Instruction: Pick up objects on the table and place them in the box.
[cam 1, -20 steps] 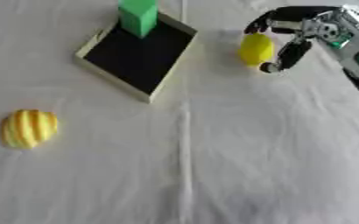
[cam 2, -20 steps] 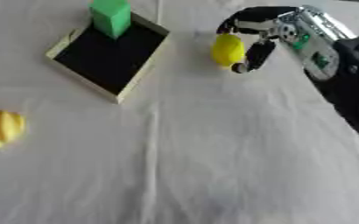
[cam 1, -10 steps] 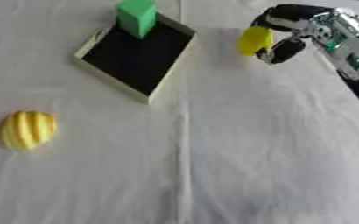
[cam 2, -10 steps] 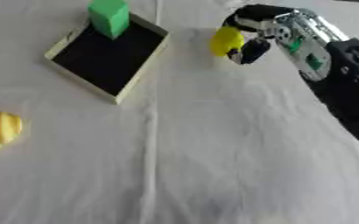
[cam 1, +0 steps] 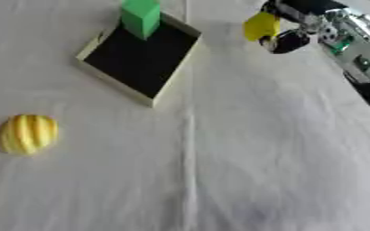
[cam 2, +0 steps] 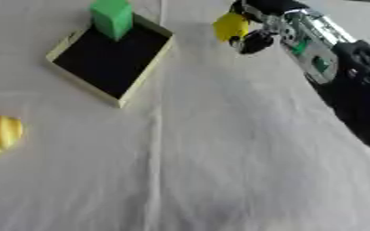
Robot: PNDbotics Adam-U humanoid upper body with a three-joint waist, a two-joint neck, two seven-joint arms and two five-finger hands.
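right hand (cam 1: 287,34) fingers curled round yellow object (cam 1: 261,26), shape unclear | left hand unseen

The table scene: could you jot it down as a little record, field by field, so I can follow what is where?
Surface: table under a white cloth
Box: shallow box, pale rim, black inside, upper left
In the box: green block, upright at the far end
Being carried: yellow object, curled in the right hand, right of the box
Still on the cloth: yellow ridged object, far left
Left hand: not in view
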